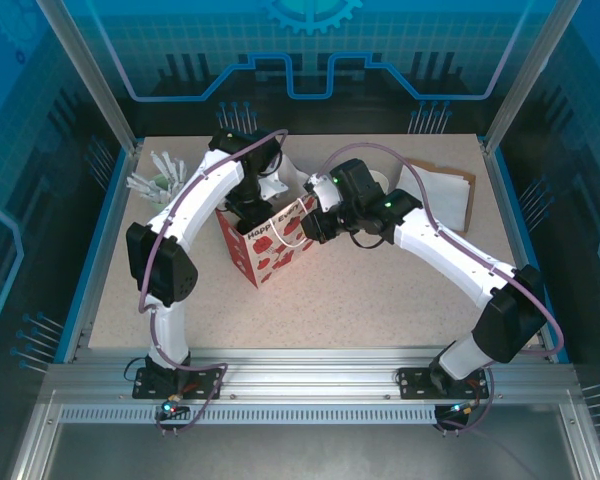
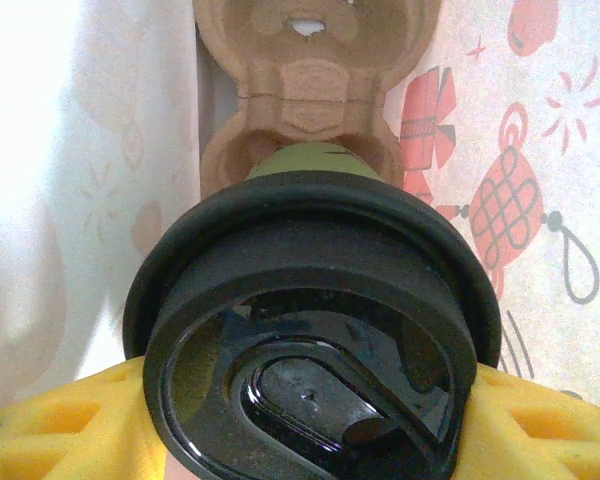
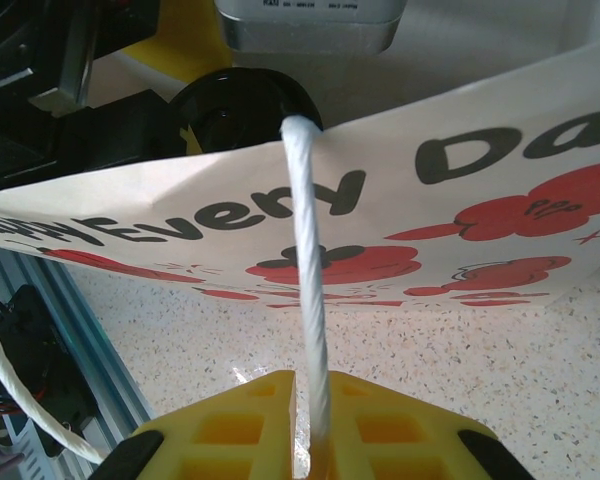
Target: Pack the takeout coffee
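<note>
The takeout coffee shows as a black lid (image 2: 310,300) with a strip of green cup wall (image 2: 320,160) beyond it. My left gripper (image 2: 300,410) is shut on it, one yellow finger (image 2: 50,430) on each side under the lid. The cup hangs inside the red-and-white gift bag (image 1: 270,250), its base at the near well of a brown cardboard cup carrier (image 2: 310,90). My right gripper (image 3: 315,400) is shut on the bag's white cord handle (image 3: 305,250), pulling the bag wall (image 3: 430,200) outward. The lid (image 3: 245,105) peeks over the bag's rim. From above, the left gripper (image 1: 248,205) reaches into the bag and the right gripper (image 1: 315,222) is beside its mouth.
A pale green cup with white sticks (image 1: 155,180) stands at the back left of the table. Brown and white paper (image 1: 440,190) lies at the back right. Blue rails (image 1: 92,260) edge the speckled tabletop (image 1: 380,300), with room in front of the bag.
</note>
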Controlling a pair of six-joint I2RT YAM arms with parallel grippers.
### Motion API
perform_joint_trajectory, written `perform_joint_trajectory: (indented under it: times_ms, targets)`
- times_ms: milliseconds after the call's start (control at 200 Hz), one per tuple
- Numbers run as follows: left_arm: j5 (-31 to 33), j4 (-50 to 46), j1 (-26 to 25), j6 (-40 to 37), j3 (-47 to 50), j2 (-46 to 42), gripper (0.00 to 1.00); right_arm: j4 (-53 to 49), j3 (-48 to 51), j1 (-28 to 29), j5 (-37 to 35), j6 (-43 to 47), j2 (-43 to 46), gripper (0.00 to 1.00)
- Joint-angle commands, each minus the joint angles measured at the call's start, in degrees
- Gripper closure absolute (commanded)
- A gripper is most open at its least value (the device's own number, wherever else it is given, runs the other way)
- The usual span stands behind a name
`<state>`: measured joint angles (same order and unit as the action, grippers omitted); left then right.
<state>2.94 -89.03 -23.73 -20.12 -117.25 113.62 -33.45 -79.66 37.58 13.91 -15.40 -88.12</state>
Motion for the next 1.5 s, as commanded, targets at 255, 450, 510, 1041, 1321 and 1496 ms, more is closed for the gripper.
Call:
perform_joint_trajectory:
  times_ms: [255,450,510,1041,1321,1496]
  targets:
    - [-1.6,-2.6,0.6,-1.2,0.6,-2.2,0.54,-0.9,-2.0,1.2,0.2,0.6,-0.8,0.85]
    - [-1.4,-2.7,0.6,-1.2,0.9,-1.8,0.54,-0.9,-1.9,1.2,0.1,0.7,-0.7,0.85]
    - [-1.4,-2.6,0.6,-1.2,1.0,-1.6,0.54,-0.9,-1.8,1.2,0.1,0.7,-0.7,0.85]
    - [-0.5,-0.7,0.6,-0.8,2.4,0.1,0.54,-1.0,-1.8,1.3,0.2,0.8,-0.8,0.85]
    - [-0.6,1.2,0.6,-1.1,3.6,0.9,0.54,-1.1,-1.8,1.3,0.2,0.8,-0.9,0.85]
    - [-0.8,1.7,0.5,-0.9,3.9,1.7,0.54,-1.2,-2.0,1.3,0.3,0.9,-1.2,0.85]
